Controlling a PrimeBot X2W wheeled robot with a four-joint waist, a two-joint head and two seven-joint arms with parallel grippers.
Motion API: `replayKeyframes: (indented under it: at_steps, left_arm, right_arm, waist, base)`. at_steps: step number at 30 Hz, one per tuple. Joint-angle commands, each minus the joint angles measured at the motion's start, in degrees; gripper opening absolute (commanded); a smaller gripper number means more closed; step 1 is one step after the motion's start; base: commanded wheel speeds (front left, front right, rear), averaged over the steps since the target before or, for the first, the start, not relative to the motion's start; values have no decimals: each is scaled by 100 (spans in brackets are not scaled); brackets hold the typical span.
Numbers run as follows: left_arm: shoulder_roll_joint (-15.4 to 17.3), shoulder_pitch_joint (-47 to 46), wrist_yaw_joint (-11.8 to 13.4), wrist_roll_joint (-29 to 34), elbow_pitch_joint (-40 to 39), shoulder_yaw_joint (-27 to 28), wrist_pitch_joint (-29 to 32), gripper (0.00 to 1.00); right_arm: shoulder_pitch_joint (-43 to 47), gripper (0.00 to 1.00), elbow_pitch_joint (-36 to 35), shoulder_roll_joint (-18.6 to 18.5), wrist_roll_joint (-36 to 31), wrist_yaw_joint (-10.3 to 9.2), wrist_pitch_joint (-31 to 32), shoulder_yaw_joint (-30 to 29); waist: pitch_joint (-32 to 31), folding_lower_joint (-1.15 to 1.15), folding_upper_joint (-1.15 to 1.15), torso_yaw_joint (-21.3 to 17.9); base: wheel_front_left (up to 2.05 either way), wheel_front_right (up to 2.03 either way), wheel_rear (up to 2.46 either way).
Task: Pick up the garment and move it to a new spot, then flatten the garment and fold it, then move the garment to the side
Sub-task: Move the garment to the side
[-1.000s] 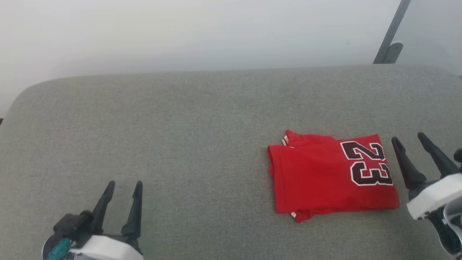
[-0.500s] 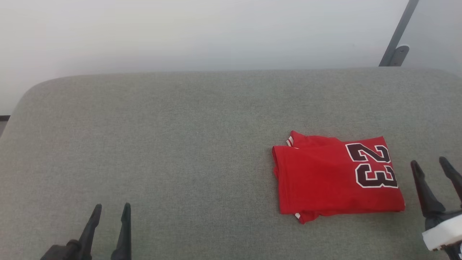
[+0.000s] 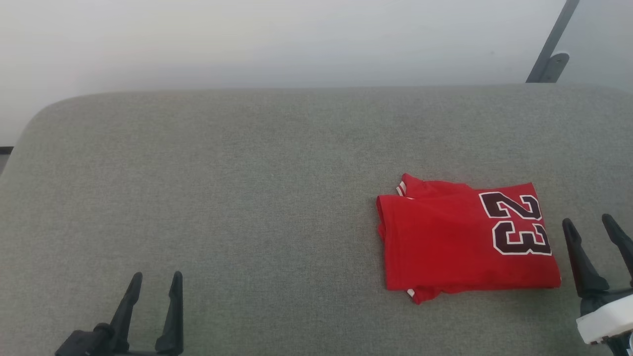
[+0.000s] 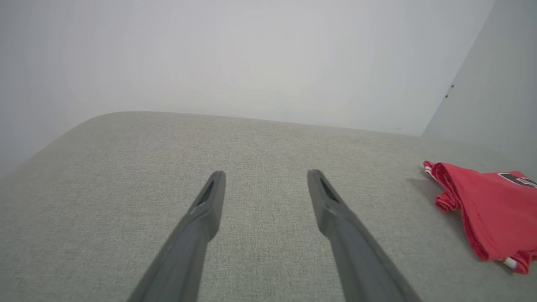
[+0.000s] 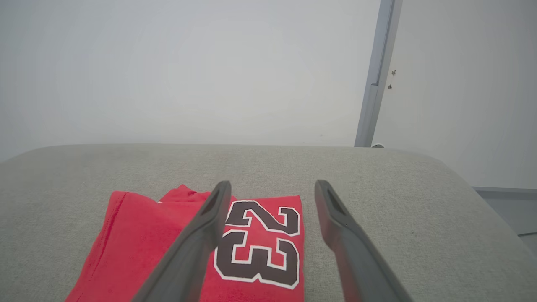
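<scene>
Grey cushion (image 3: 237,188), folded shirt (image 3: 445,247) flat on its right half, 23 facing up. Just off the shirt's right edge: right gripper (image 3: 587,220), fingers spread wide, empty. Near left, well apart: left gripper (image 3: 158,274), also spread wide, holding nothing.

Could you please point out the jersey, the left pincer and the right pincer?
jersey (image 3: 460,247), head view, middle of its red cloth.
left pincer (image 3: 158,275), head view, midway between its fingertips.
right pincer (image 3: 587,220), head view, midway between its fingertips.
</scene>
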Motion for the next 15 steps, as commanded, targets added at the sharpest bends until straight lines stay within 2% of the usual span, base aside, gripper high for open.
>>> replayKeyframes:
  at_steps: [1,7,12,15]
  left_arm:
    - [-3,-102,-9,31,-21,10,-26,100]
    - [-44,-281,-9,11,-22,-51,-26,100]
    - [-68,-689,-9,54,-85,-208,-26,100]
    - [-73,-985,-9,66,-65,-349,-27,100]
  right_arm:
    - [14,100,-39,32,-13,1,51,-8]
    - [-273,100,-181,-71,-1,0,346,38]
    - [-848,100,-374,-489,122,1,969,139]
    - [-1203,100,-333,-799,218,0,1583,216]
  waist:
    - [39,0,0,-14]
    - [253,0,0,-69]
    - [668,0,0,-66]
    - [934,0,0,-22]
  base:
    - [0,0,0]
    - [0,0,0]
    - [0,0,0]
    - [0,0,0]
